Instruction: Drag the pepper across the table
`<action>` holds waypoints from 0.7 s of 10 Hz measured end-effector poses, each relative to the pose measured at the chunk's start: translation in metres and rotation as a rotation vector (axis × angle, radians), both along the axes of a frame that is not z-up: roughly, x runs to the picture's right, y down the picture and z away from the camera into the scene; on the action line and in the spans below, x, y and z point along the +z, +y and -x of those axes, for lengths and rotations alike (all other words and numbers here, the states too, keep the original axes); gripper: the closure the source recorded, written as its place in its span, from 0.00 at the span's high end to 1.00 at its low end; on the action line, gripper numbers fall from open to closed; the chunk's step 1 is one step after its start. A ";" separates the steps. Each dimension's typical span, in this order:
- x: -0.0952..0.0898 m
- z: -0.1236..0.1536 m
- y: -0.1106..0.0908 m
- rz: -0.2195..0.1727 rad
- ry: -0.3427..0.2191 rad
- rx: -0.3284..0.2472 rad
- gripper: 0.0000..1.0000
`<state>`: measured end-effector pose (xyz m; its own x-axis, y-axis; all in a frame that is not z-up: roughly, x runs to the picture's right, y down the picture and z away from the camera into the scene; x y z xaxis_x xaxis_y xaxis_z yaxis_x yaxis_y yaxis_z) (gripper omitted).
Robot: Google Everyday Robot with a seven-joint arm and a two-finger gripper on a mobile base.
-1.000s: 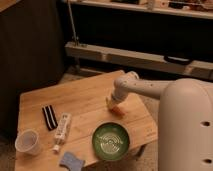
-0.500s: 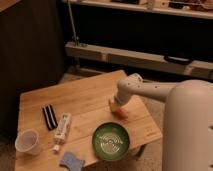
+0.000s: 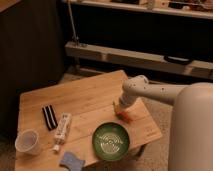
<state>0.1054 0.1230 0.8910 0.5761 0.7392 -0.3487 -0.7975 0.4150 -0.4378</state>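
Observation:
The pepper (image 3: pixel 123 116) is a small orange-red tapered object held in my gripper on the light wooden table (image 3: pixel 85 97), just right of the green bowl's upper rim. My gripper (image 3: pixel 120 107) reaches down from the white arm at the right and sits directly over the pepper's upper end, closed on it. The gripper's body hides part of the pepper.
A green bowl (image 3: pixel 111 141) stands near the front edge. A white tube (image 3: pixel 62 128), a black striped object (image 3: pixel 48 116), a clear plastic cup (image 3: pixel 27 141) and a blue sponge (image 3: pixel 71 160) lie at the left front. The table's right edge is close to the pepper.
The gripper has moved toward the front right of the table, and the pepper has moved with it, closer to the right edge.

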 end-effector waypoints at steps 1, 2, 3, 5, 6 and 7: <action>-0.002 -0.001 0.003 0.009 -0.004 -0.002 0.04; -0.004 -0.003 0.007 0.017 -0.006 -0.006 0.04; -0.007 -0.004 0.010 0.023 -0.009 -0.008 0.04; -0.014 -0.010 0.017 0.033 -0.011 -0.015 0.04; -0.017 -0.013 0.018 0.033 -0.012 -0.017 0.04; -0.022 -0.017 0.020 0.029 -0.017 -0.021 0.04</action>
